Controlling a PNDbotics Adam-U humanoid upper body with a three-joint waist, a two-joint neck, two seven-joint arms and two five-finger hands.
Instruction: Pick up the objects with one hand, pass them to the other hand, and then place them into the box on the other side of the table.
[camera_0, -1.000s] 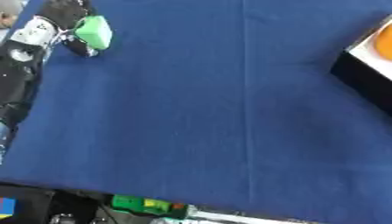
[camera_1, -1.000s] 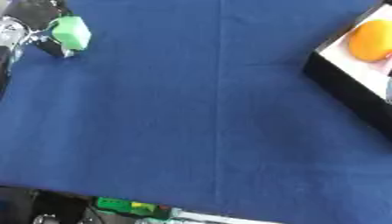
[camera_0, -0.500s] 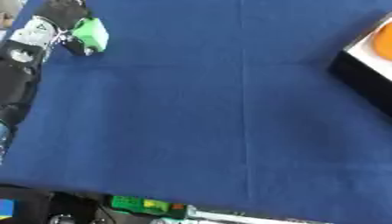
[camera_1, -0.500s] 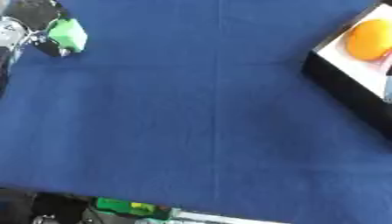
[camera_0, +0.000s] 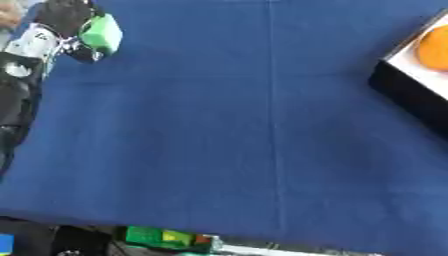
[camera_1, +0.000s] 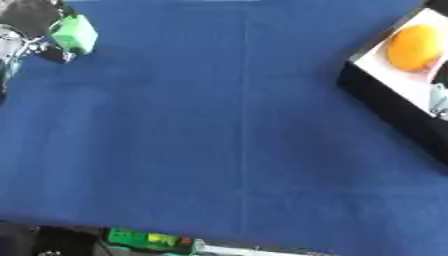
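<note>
— What are the fingers doing?
— The left hand (camera_0: 66, 20) is curling its fingers (camera_0: 86, 50) round a green block (camera_0: 102, 33) at the far left corner of the blue worktop (camera_0: 262, 150); the block is sitting against the fingers, on their inner side.
— And the containers?
— A black box (camera_1: 394, 112) with a white floor is standing at the right edge, well apart from the block. An orange round thing (camera_1: 411, 47) is lying in it.
</note>
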